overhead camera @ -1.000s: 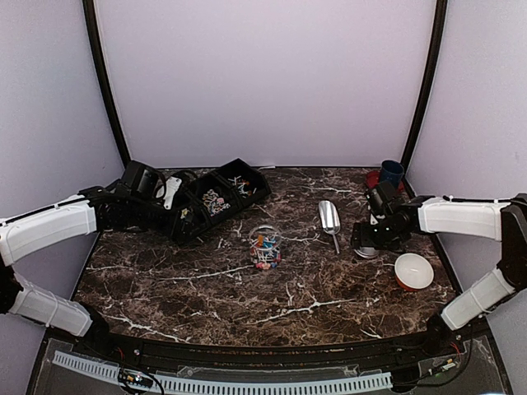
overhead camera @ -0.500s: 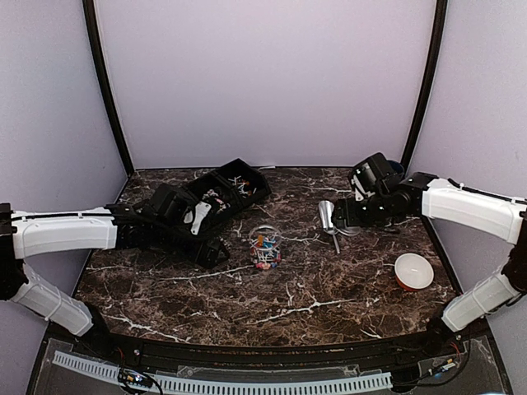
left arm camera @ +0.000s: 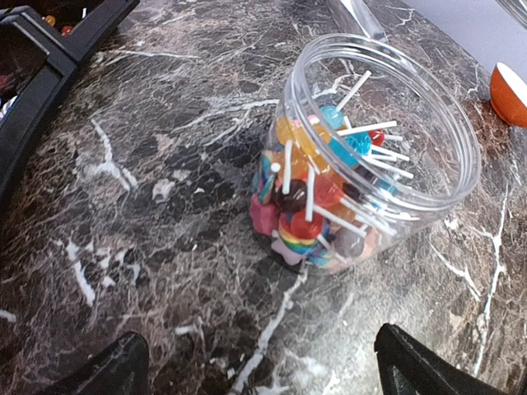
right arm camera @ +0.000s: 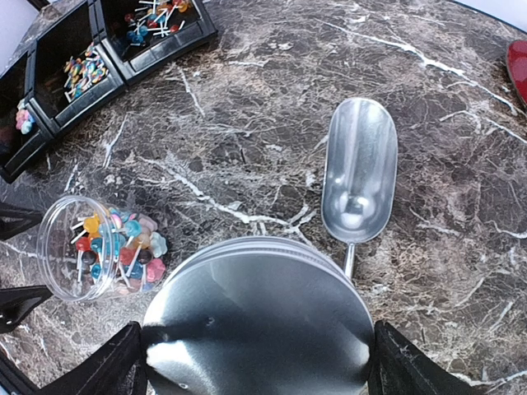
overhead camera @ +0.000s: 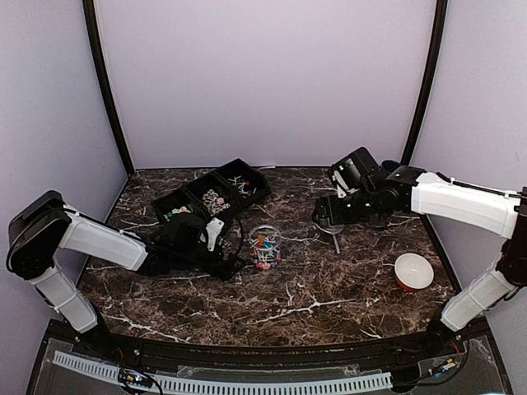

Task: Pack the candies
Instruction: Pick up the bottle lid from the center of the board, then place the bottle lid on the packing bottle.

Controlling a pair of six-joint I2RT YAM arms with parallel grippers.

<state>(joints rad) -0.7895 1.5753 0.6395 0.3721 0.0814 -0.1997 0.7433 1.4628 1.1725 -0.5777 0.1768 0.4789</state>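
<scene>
The left gripper (left arm camera: 259,374) hangs low over the dark marble tabletop (left arm camera: 156,206), its fingers spread wide with nothing between them. Just ahead of it, apart from both fingertips, stands the clear round plastic jar (left arm camera: 380,156), upright and open-topped. The jar is partly filled with candies (left arm camera: 317,193): bright lollipops with thin white sticks on top of wrapped pieces. Farther ahead, to this gripper's left, is a corner of the black three-compartment plastic tray (left arm camera: 41,78). Far off to its right sits an orange bowl (left arm camera: 510,90).

The right gripper (right arm camera: 259,362) is clamped on a round silver metal lid (right arm camera: 259,317), held flat between its fingers above the table. Just beyond the lid lies the silver metal scoop (right arm camera: 358,169), hollow side up and empty, its handle pointing back toward the gripper. To this gripper's left is the jar. Farthest ahead and left, more candies lie in all three tray compartments.
</scene>
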